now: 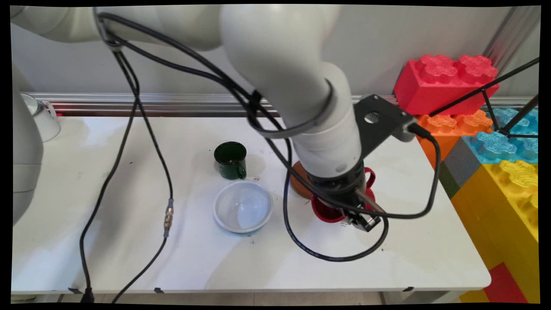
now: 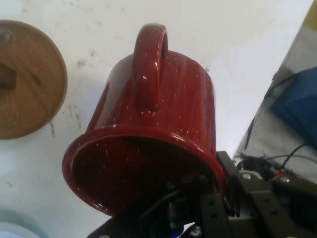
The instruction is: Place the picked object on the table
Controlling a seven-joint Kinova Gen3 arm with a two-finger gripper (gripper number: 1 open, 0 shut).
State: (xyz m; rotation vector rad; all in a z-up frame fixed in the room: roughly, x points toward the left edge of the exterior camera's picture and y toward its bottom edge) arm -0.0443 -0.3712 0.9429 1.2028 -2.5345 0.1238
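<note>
Gripper (image 2: 208, 198) pinches red mug (image 2: 163, 124) rim (wooden disc (image 2: 27, 82) beside).

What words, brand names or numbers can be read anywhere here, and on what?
None can be read. The red mug in the gripper, the green mug, the white bowl, the wooden disc and the big toy bricks show no lettering.

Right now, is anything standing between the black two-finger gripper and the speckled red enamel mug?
Nothing visible does. The black two-finger gripper is already at the speckled red enamel mug, one finger inside the rim and one outside its wall. The round wooden disc lies beside the mug, apart from it, not between them.
</note>
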